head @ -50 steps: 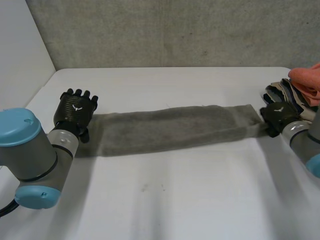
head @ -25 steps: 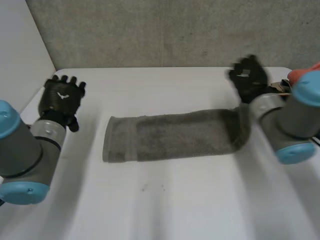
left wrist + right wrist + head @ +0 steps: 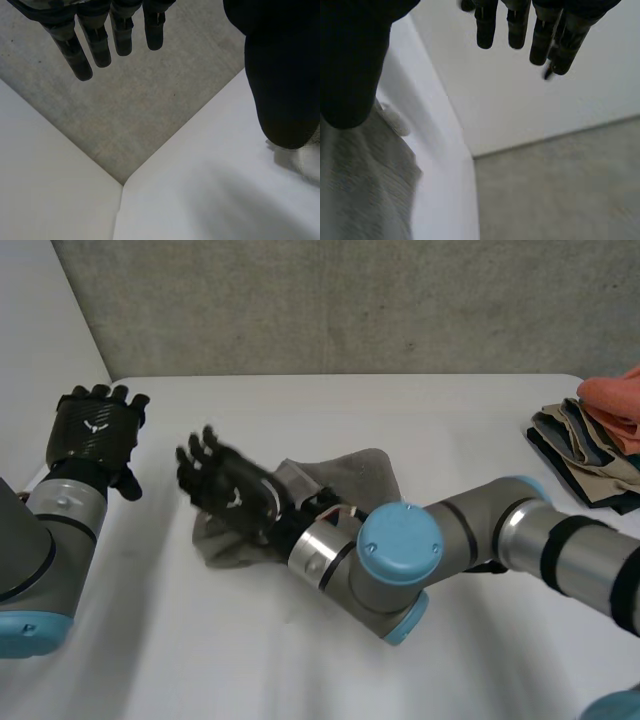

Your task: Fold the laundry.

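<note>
Right robot hand (image 3: 228,495) has swung across bunched towel (image 3: 350,475); clothes pile (image 3: 590,440) apart.

The left arm (image 3: 45,540) and right arm (image 3: 470,530) I drive are grey cylinders with round light-blue caps at the joints, and black bands ring the right one. My left hand (image 3: 92,435) and right hand (image 3: 228,495) are black and ribbed, each with a small white mark on its back.

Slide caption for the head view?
Right hand open over the bunched grey towel, left hand open and clear of it, clothes pile aside.
</note>
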{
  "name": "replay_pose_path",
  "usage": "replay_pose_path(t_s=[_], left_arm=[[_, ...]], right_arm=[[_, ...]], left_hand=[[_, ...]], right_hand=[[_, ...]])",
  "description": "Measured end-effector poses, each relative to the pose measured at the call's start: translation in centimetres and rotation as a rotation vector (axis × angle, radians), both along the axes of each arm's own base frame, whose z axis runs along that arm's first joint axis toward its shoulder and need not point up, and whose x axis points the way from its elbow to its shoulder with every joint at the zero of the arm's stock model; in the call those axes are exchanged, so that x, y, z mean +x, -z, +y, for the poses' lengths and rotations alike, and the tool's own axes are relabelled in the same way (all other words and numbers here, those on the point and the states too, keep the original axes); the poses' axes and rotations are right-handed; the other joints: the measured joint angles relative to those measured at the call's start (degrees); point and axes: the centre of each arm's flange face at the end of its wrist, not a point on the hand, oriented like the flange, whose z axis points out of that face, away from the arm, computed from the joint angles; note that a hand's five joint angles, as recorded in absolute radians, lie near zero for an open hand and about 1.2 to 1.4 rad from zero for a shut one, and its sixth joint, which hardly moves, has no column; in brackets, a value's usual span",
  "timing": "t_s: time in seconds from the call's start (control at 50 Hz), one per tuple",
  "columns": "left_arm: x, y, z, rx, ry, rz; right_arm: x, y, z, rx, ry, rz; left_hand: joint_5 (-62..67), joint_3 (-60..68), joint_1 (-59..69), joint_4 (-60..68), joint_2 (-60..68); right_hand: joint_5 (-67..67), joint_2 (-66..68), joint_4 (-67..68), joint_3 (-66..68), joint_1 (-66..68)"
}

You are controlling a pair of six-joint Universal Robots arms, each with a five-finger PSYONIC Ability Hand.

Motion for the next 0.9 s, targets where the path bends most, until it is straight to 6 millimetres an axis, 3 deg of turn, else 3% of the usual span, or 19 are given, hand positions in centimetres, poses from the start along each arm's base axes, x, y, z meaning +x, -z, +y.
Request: replay_pose_path(t_s=[0.08,0.1,0.16,0.18,0.26,0.38,0.44,0.56,0.68,0.82,0.9], left_arm=[[-0.7,-0.3,0.1,-0.012,0.034,0.003],[-1.0,-0.4,0.2,-0.016,0.047,0.005],[-1.2,-0.6,0.3,-0.020,0.060,0.007],[-2.2,-0.8,0.7,-0.027,0.103,0.011],[-3.8,-0.6,1.4,-0.024,0.169,0.012],[-7.0,1.1,2.8,0.020,0.280,0.000],[-8.5,2.5,3.5,0.052,0.334,-0.011],[-10.4,4.3,4.2,0.091,0.409,-0.027],[-11.4,6.0,3.4,0.121,0.432,-0.038],[-11.9,7.2,1.0,0.129,0.405,-0.044],[-11.5,7.8,-1.5,0.119,0.361,-0.041]], right_arm=[[-0.9,-2.4,-1.1,0.052,0.090,-0.054],[-1.8,-3.9,-1.7,0.100,0.150,-0.097],[-2.4,-4.8,-2.1,0.135,0.184,-0.124],[-4.4,-6.8,-3.1,0.250,0.273,-0.182],[-7.6,-7.7,-4.4,0.446,0.386,-0.214],[-12.5,-5.6,-5.6,0.766,0.564,-0.140],[-13.8,-4.3,-5.7,0.846,0.617,-0.097],[-14.5,-2.6,-5.9,0.872,0.646,-0.062],[-14.4,-1.3,-6.0,0.844,0.643,-0.042],[-13.9,0.0,-5.9,0.808,0.638,0.012],[-13.8,0.5,-5.8,0.793,0.640,0.038]], left_hand=[[0.0,0.0,0.0,0.0,0.0],[0.0,0.0,0.0,0.0,0.0],[0.0,0.0,0.0,0.0,0.0],[0.0,0.0,0.0,0.0,0.0],[0.0,0.0,0.0,0.0,0.0],[0.0,0.0,0.0,0.0,0.0],[0.0,0.0,0.0,0.0,0.0],[0.0,0.0,0.0,0.0,0.0],[0.0,0.0,0.0,0.0,0.0],[0.0,0.0,0.0,0.0,0.0],[0.0,0.0,0.0,0.0,0.0]], right_hand=[[-0.2,-0.1,-0.1,-0.4,0.0],[-0.2,-0.1,-0.1,-0.4,0.0],[-0.2,-0.1,-0.1,-0.4,0.0],[-0.2,-0.1,-0.1,-0.4,0.0],[-0.2,-0.1,-0.1,-0.4,0.0],[-0.2,-0.1,-0.1,-0.4,0.0],[-0.2,0.0,0.0,-0.2,0.1],[4.2,5.1,4.6,5.5,3.8],[5.1,5.4,5.5,6.4,4.5],[5.1,5.4,5.5,6.4,4.5],[5.1,5.4,5.5,6.4,4.5]])
